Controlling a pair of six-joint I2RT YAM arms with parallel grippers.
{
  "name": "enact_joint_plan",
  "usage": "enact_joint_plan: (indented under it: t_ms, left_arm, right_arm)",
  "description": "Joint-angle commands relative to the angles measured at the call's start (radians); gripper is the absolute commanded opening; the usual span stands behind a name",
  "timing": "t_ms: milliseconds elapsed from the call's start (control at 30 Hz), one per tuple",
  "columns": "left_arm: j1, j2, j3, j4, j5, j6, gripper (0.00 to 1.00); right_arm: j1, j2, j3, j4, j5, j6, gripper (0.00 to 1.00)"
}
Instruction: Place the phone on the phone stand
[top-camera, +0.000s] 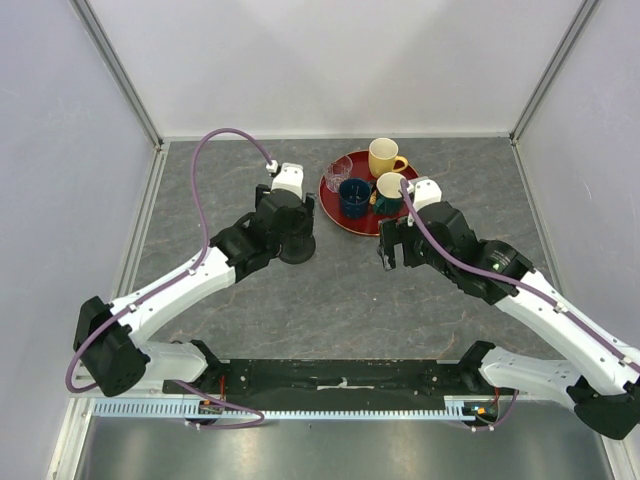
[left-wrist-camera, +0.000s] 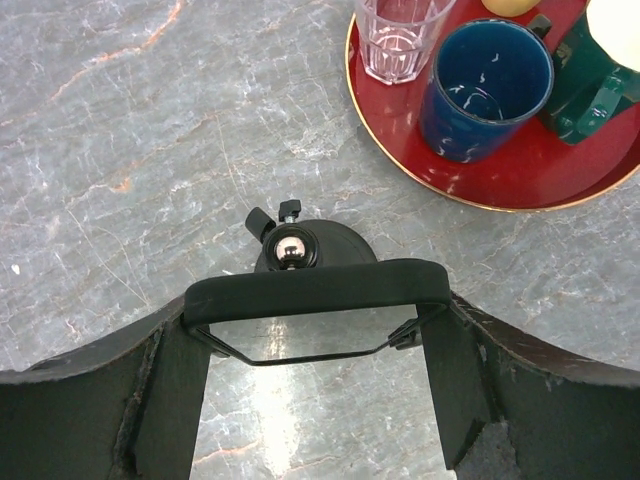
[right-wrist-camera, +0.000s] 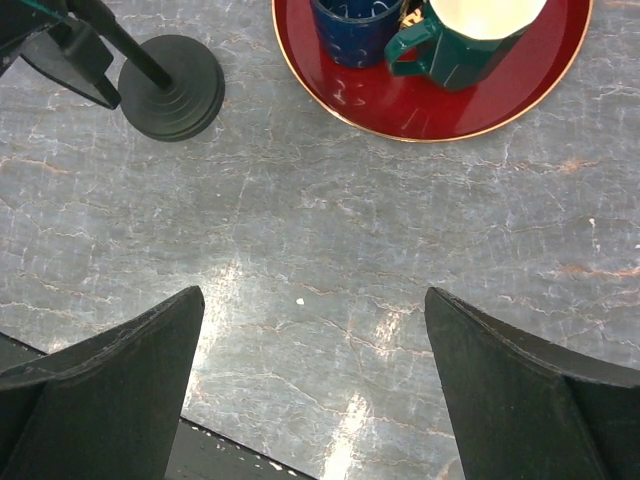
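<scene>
My left gripper (left-wrist-camera: 315, 335) is shut on the phone (left-wrist-camera: 315, 290), a fingertip on each long side. The phone shows edge-on as a black rounded bar, with its glossy face reflecting the table. It is held just on the near side of the phone stand (left-wrist-camera: 325, 245), whose chrome ball head and round black base show right behind it. I cannot tell whether phone and stand touch. In the top view the left gripper (top-camera: 285, 210) hides the phone above the stand (top-camera: 297, 247). My right gripper (right-wrist-camera: 315, 320) is open and empty over bare table, right of the stand (right-wrist-camera: 172, 88).
A round red tray (top-camera: 365, 226) stands at the back, between the two grippers. It holds a yellow mug (top-camera: 383, 157), a blue mug (top-camera: 353, 197), a green mug (top-camera: 390, 192) and a clear glass (top-camera: 338, 172). The tray (left-wrist-camera: 520, 185) is close to the stand's right.
</scene>
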Motion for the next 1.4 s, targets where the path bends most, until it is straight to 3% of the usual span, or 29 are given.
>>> enact_joint_plan:
  t_ms: [0, 133, 533, 733, 833, 867, 1100, 1367]
  left_arm:
    - [0.0, -0.044, 0.087, -0.106, 0.011, -0.13, 0.02]
    - [-0.04, -0.039, 0.148, -0.246, 0.045, -0.242, 0.02]
    - [-0.416, 0.022, 0.351, -0.735, -0.257, -0.7, 0.02]
    - [-0.583, 0.068, 0.339, -0.866, -0.32, -1.024, 0.02]
    - [-0.666, 0.15, 0.397, -1.098, -0.364, -1.304, 0.02]
    - [-0.69, 0.219, 0.455, -1.193, -0.38, -1.484, 0.02]
    - [-0.787, 0.264, 0.51, -1.251, -0.378, -1.52, 0.02]
    - [-0.794, 0.232, 0.618, -1.248, -0.387, -1.296, 0.02]
  right_arm:
    - [0.002, -0.03, 0.023, -0.013, 0.056, 0.003, 0.98]
    - [0.002, -0.037, 0.014, -0.013, 0.09, 0.003, 0.98]
    - [0.001, -0.036, -0.031, 0.011, 0.093, 0.037, 0.98]
    - [0.002, -0.06, -0.037, 0.011, 0.125, 0.044, 0.98]
    - [0.001, -0.068, -0.038, 0.023, 0.118, 0.051, 0.98]
    - [0.001, -0.074, -0.043, 0.029, 0.121, 0.051, 0.98]
    - [-0.001, -0.085, -0.072, 0.04, 0.136, 0.064, 0.98]
    - [-0.001, -0.097, -0.069, 0.042, 0.141, 0.069, 0.98]
